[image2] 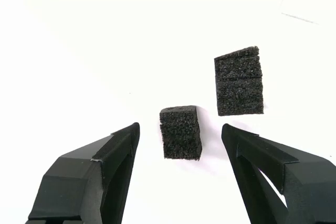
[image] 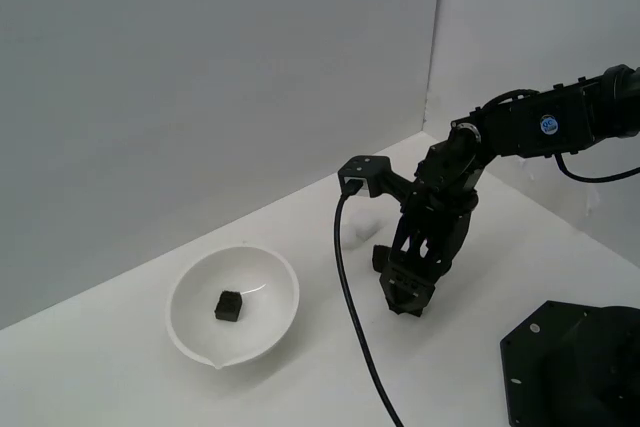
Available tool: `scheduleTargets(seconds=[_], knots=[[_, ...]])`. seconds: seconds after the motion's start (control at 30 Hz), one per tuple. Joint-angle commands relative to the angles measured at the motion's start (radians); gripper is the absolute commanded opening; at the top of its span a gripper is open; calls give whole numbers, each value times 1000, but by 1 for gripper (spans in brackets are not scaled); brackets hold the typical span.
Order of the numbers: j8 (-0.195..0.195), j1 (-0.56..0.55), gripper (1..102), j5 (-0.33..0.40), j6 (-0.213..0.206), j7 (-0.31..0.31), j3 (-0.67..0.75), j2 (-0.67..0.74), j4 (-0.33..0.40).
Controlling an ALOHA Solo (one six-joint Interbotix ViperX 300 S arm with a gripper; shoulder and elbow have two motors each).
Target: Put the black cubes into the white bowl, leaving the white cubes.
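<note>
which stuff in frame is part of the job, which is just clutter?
Job: white bowl with one black cube inside; two more black cubes on the table, one between the open gripper fingers, one just beyond; white cube (leave).
Clutter: black base, cable.

white tabletop (image: 120,377), grey back wall (image: 200,67); black plate with bolts (image: 570,367) at the exterior view's lower right

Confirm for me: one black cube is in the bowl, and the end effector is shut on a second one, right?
Not shut. The wrist view shows the end effector open, its fingers either side of a black cube without touching it. One black cube does sit in the bowl.
</note>
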Motion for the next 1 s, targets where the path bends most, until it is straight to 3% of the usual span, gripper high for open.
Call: scheduleTargets(seconds=[0.0, 0.2, 0.27, 0.4, 0.53, 0.97], knots=[[8, -15, 82, -17, -9, 6, 2, -3, -17], [8, -15, 76, -17, -9, 2, -34, -38, -17], [8, -15, 65, -17, -9, 0, -40, -46, -17], [8, -15, 33, -15, -11, 0, -40, -48, -15], [8, -15, 12, -15, -9, 2, -32, -38, -14], [8, -12, 7, -43, -5, 60, 130, 124, -40]])
